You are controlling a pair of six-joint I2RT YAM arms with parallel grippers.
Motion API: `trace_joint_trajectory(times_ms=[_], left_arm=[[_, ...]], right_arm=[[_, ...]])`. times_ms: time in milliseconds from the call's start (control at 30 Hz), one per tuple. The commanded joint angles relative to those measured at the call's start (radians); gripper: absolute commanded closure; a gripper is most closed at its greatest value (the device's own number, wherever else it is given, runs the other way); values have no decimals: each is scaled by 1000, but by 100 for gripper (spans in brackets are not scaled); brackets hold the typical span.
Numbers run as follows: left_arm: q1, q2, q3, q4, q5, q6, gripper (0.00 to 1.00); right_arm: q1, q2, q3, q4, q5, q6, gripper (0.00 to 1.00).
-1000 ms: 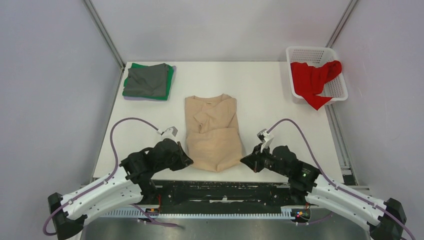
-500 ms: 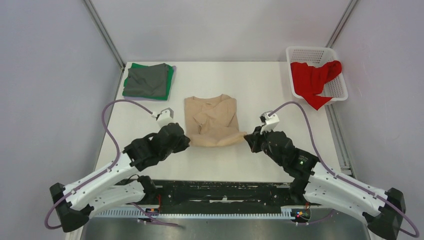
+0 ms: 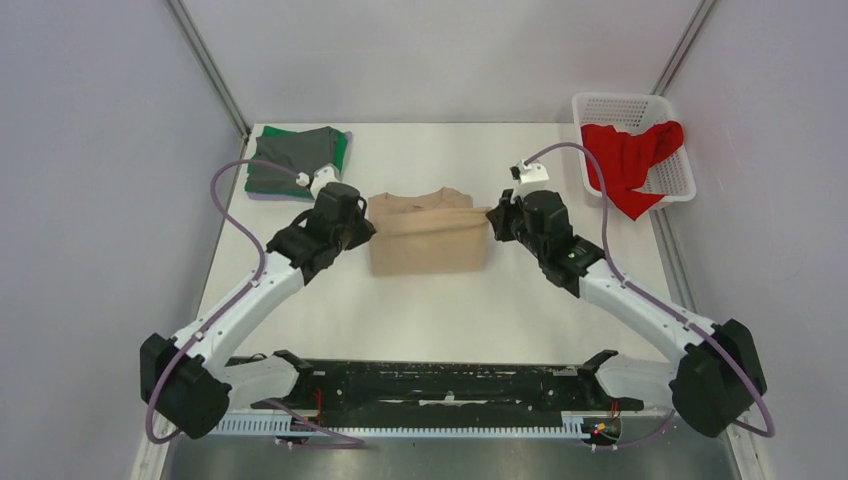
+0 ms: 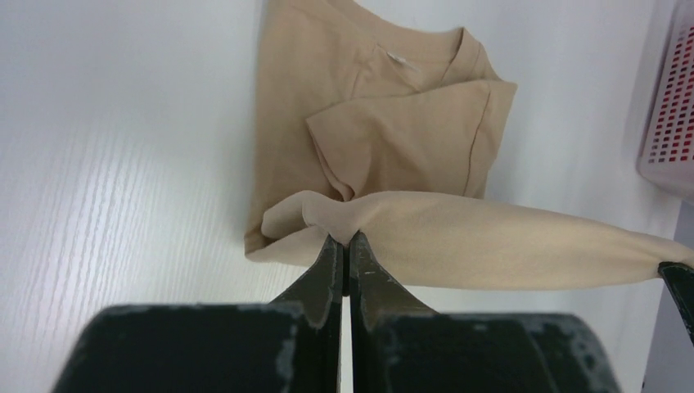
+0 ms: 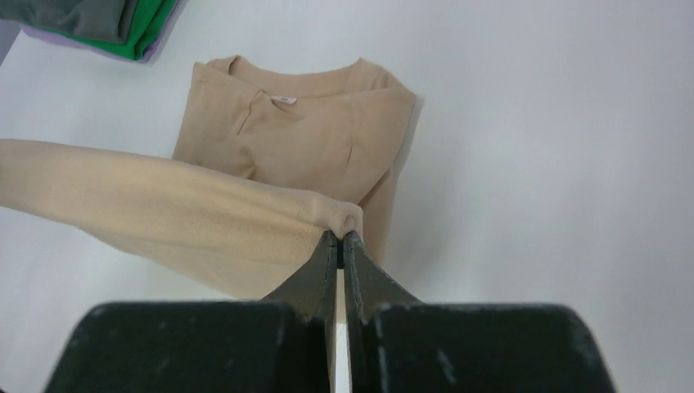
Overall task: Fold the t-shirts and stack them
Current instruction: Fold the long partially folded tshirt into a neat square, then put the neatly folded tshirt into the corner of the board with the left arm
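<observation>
The beige t-shirt lies mid-table, its bottom hem lifted and carried back over its upper half. My left gripper is shut on the hem's left corner. My right gripper is shut on the hem's right corner. The hem is stretched taut between them above the collar part. A folded stack, dark grey t-shirt over green and lavender, sits at the far left corner. The red t-shirt hangs out of the white basket.
The basket stands at the table's far right corner, also seen in the left wrist view. The folded stack shows in the right wrist view. Metal frame posts rise at both far corners. Grey walls enclose the white table.
Both grippers carried the beige shirt's bottom hem from the near edge away toward the collar, folding the shirt in half. Both arms stretched forward.
</observation>
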Motion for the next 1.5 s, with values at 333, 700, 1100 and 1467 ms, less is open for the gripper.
trace_joint_trajectory(times_ms=[333,700,1100,1467], left_arm=[[217,402,252,162,105,157,98],[278,765,429,234,149,186,86],[311,727,435,230,297,208,0],[309,629,142,309,408,212,0]], right_arm=[[-206,437,289,217,-246,-57,100],[-244,811,485,308,-272,-47,100],[-276,738,430,308,-351,-80,2],[-275,377,-88,435,-543,-37,2]])
